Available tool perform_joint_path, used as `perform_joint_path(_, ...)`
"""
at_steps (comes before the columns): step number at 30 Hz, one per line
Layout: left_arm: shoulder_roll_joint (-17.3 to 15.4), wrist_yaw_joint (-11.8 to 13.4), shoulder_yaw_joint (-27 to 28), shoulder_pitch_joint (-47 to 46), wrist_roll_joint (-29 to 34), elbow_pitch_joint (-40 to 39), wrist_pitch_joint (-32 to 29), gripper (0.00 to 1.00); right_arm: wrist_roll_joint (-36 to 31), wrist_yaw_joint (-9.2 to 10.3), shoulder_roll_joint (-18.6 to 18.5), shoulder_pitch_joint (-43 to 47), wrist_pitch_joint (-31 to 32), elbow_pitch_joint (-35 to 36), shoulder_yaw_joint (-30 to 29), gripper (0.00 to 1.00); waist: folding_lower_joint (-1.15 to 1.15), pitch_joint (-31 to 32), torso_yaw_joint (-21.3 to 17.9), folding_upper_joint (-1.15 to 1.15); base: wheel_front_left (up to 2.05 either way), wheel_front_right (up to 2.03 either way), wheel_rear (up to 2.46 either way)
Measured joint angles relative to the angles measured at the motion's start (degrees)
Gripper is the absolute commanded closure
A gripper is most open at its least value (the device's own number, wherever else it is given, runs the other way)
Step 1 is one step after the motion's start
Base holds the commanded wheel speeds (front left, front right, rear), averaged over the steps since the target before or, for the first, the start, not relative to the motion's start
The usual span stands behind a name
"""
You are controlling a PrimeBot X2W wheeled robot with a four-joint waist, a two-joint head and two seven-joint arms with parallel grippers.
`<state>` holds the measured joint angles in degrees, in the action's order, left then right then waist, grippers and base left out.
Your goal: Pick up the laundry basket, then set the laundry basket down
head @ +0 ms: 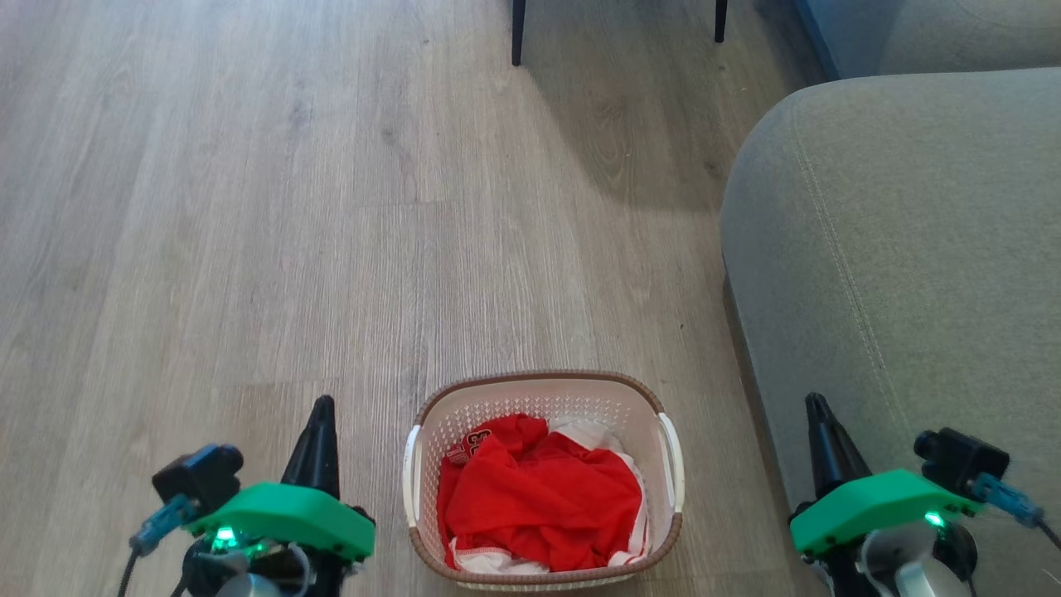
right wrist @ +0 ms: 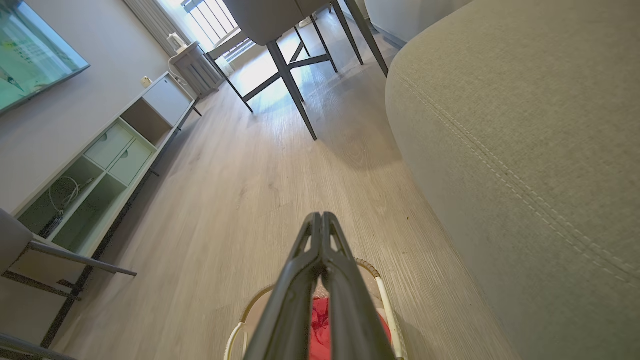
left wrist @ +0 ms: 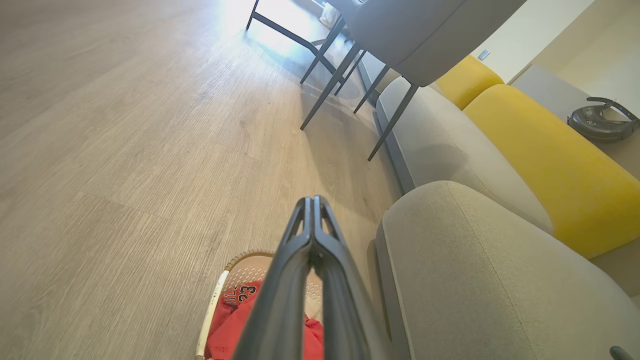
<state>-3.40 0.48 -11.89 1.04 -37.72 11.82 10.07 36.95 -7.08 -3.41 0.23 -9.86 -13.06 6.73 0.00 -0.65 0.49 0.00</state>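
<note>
Basket: stands on the floor at the bottom centre of the head view. It sits between the two end effectors and touches neither. It has a brown rim and a white handle on each side.
Clothes: red and white, heaped inside the basket below the rim.
Left end effector: fingers pressed together, holding nothing. It is beside the basket's left side, apart from it.
Right end effector: fingers pressed together, holding nothing. It is right of the basket, over the sofa edge in the head view.
Floor: pale wood-look planks, open ahead of the basket and to its left.
Sofa: grey with a rounded edge, near the basket's right side. A strip of floor lies between them.
Chair legs: dark, ahead of the basket, well apart from it.
Cabinet: low, pale, set along the wall, well apart from the basket.
</note>
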Motion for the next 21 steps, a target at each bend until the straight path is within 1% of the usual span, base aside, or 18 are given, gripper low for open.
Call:
perform_joint_path(3, 0.0, -0.1, 0.5, 0.0, -1.9, 0.1, -0.5, 1.0, 1.8, 0.0, 0.0, 0.0, 0.3, 0.0, -0.4, 1.0, 0.0, 0.0, 0.0, 0.0, 0.0, 0.0, 0.0)
perform_joint_path(4, 0.0, -0.5, 1.0, 0.0, -3.0, 0.1, -0.8, 1.0, 3.1, 0.0, 0.0, -0.1, 0.7, -0.1, -0.7, 1.0, 0.0, 0.0, 0.0, 0.0, 0.0, 0.0, 0.0)
perform_joint_path(9, -0.1, -0.6, 1.5, 0.0, -6.2, 0.3, -1.5, 1.0, 6.2, 0.0, 0.0, -0.1, 1.3, -0.3, -1.2, 1.0, 0.0, 0.1, -0.1, 0.0, 0.0, 0.0, 0.0)
perform_joint_path(16, -0.1, -1.5, 2.3, -0.2, -10.4, 0.5, -2.5, 1.0, 10.6, 0.0, -0.1, -0.5, 2.3, -0.5, -1.9, 1.0, 0.0, 0.1, -0.1, 0.0, 0.0, 0.0, 0.0)
perform_joint_path(21, -0.2, -1.5, 3.3, -0.3, -13.5, 0.6, -3.2, 1.0, 13.7, 0.0, -0.1, -1.2, 3.3, -0.7, -2.7, 1.0, 0.0, 0.1, -0.1, 0.0, 0.0, 0.0, 0.0)
